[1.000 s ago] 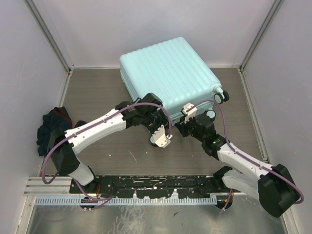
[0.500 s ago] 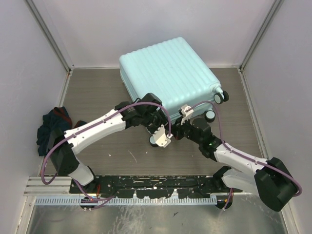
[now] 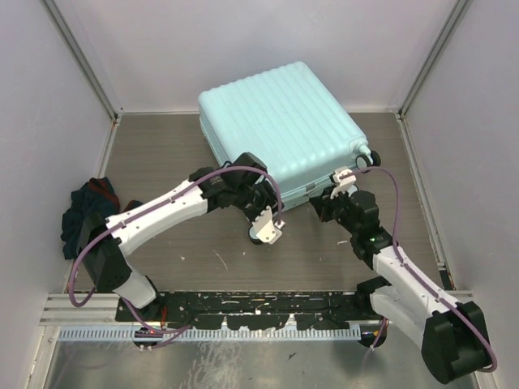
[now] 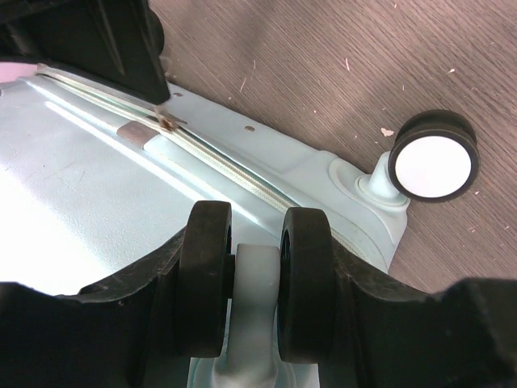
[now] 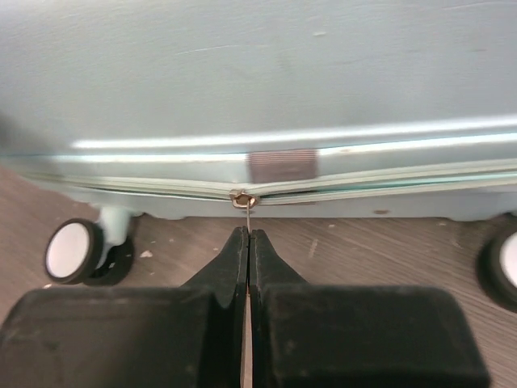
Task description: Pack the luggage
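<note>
The luggage (image 3: 280, 121), a pale mint ribbed hard-shell suitcase, lies flat and closed at the back middle of the table. My left gripper (image 3: 259, 201) is at its near edge; in the left wrist view (image 4: 257, 271) the fingers are clamped on a black twin wheel (image 4: 305, 279) of the case. My right gripper (image 3: 322, 201) is at the same edge, further right. In the right wrist view it (image 5: 248, 236) is shut on the thin zip pull (image 5: 246, 213) hanging from the brass slider (image 5: 241, 197) on the zip line.
A pile of dark clothes (image 3: 85, 215) lies at the left wall. Another suitcase wheel (image 4: 432, 155) stands on the wood-grain table beside my left gripper, and more wheels (image 3: 366, 160) stick out at the case's right corner. Walls enclose the table on three sides.
My right gripper has slid to the right along the suitcase's near edge with the zip pull in it. The left arm has hardly moved.
</note>
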